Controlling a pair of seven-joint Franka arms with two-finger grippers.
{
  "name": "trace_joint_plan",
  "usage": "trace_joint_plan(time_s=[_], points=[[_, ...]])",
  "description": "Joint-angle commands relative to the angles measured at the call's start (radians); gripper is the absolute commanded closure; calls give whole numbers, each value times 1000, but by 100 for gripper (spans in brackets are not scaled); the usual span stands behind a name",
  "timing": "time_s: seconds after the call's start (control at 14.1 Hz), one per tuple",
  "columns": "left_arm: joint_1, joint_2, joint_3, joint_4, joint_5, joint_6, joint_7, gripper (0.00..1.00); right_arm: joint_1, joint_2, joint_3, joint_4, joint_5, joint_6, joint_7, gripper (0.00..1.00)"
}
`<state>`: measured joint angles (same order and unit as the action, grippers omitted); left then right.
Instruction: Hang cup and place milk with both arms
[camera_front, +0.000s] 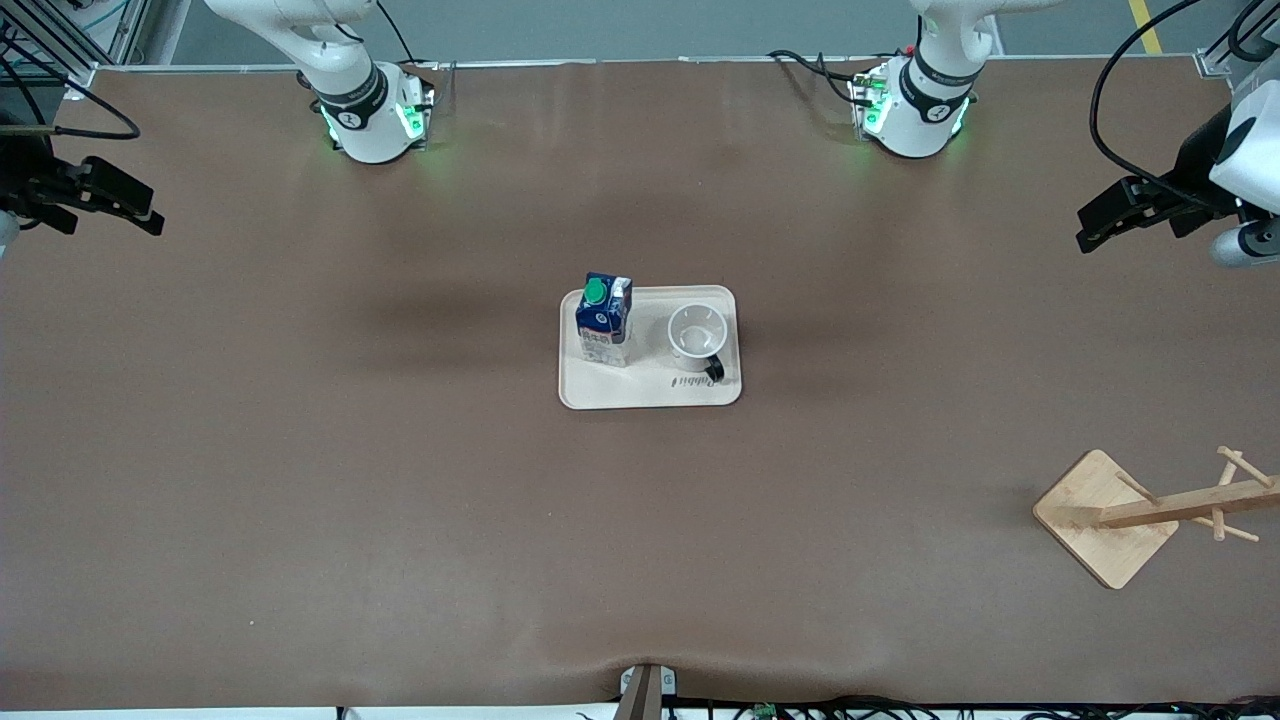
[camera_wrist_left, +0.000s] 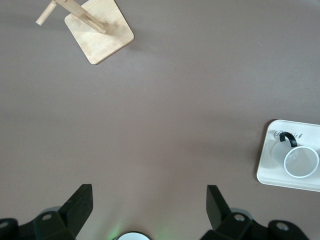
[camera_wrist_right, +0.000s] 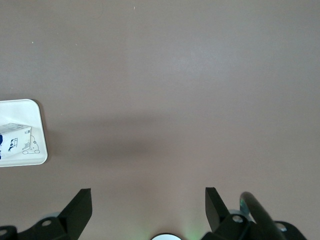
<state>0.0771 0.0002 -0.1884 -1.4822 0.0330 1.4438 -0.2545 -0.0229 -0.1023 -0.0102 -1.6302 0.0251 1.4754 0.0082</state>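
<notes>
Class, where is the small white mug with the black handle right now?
The small white mug with a black loop handle stands upright on the cream tray at mid-table, beside the blue milk carton.

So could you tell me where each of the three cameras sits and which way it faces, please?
Front view: high across the table, facing both arm bases; tray, milk, cup, rack, both grippers open.
Left wrist view: looks down past the left gripper at rack, cup.
Right wrist view: looks down past the right gripper.
All three share the tray.
</notes>
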Motion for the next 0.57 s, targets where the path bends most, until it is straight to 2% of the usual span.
trace_joint_plan(time_s=[0.0,0.5], points=[[-2,6,-5,19,19,-17,11,0,-8,9,1,23,18,-10,-11,0],[-13,38,-12,13,4,-17,11,0,-8,12,1,33,18,-10,-11,0]])
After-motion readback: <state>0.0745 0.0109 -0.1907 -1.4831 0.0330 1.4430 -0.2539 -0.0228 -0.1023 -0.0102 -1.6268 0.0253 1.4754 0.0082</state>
